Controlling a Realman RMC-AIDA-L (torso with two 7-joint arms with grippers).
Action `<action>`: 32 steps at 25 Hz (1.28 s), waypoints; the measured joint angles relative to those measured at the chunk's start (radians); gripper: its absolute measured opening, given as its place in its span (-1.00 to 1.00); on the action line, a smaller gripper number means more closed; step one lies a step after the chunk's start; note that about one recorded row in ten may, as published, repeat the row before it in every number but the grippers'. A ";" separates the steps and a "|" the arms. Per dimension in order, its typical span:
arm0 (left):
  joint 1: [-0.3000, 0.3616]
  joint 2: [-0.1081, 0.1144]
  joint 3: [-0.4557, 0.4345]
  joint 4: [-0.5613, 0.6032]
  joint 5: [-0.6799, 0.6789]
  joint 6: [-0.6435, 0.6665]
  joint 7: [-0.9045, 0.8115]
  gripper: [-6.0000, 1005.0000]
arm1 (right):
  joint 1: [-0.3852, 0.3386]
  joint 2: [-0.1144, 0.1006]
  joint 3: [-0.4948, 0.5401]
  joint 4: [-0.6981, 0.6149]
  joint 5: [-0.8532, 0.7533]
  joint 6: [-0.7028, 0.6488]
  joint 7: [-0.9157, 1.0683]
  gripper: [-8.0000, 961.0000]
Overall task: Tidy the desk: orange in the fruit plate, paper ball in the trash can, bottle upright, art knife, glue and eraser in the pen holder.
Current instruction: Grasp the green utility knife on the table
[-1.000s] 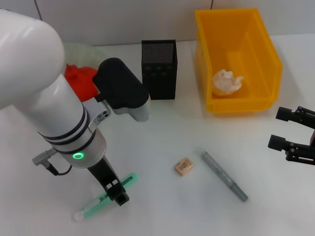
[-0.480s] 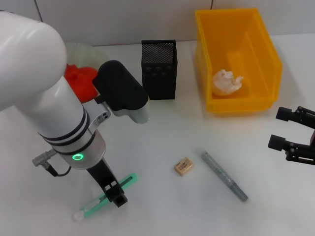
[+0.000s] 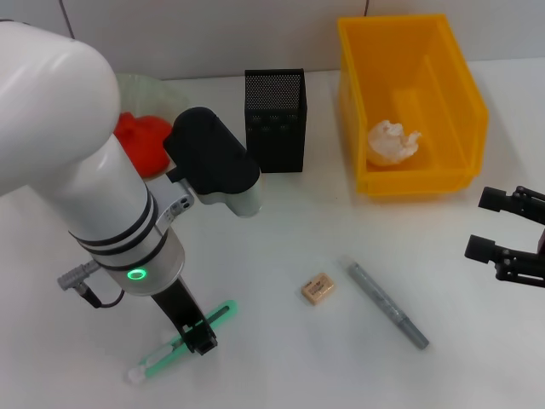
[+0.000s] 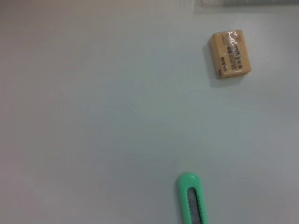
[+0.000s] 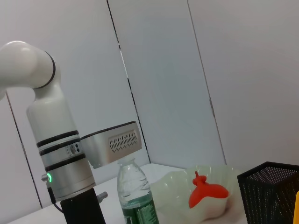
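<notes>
The green art knife (image 3: 224, 312) lies flat near the table's front left, and its tip also shows in the left wrist view (image 4: 191, 201). My left gripper (image 3: 200, 335) is right down over the knife's middle. To its right lie the tan eraser (image 3: 318, 289) (image 4: 231, 53) and the grey glue stick (image 3: 387, 304). The black mesh pen holder (image 3: 275, 123) stands at the back. A paper ball (image 3: 392, 141) lies in the yellow trash can (image 3: 473, 95). The orange (image 3: 140, 136) rests in the translucent fruit plate (image 3: 140, 85). The bottle (image 5: 135, 196) stands upright. My right gripper (image 3: 509, 235) hovers open at the right edge.
My bulky white left arm (image 3: 102, 196) hides much of the table's left side in the head view, including the bottle. Bare tabletop lies between the eraser and the pen holder, and in front of the trash can.
My left arm has shifted slightly, with its gripper still over the art knife. The knife, eraser, glue and right gripper have not moved.
</notes>
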 joint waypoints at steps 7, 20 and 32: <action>0.000 0.000 0.002 0.000 0.000 -0.001 0.000 -0.28 | -0.003 0.000 0.000 0.000 0.000 0.000 -0.005 0.66; -0.001 0.000 0.024 -0.008 0.001 -0.009 0.001 -0.29 | -0.006 0.000 0.002 0.000 0.000 0.000 -0.010 0.66; -0.005 0.000 0.038 -0.011 0.001 -0.016 0.015 -0.32 | -0.006 0.000 0.002 0.000 0.000 -0.002 -0.010 0.65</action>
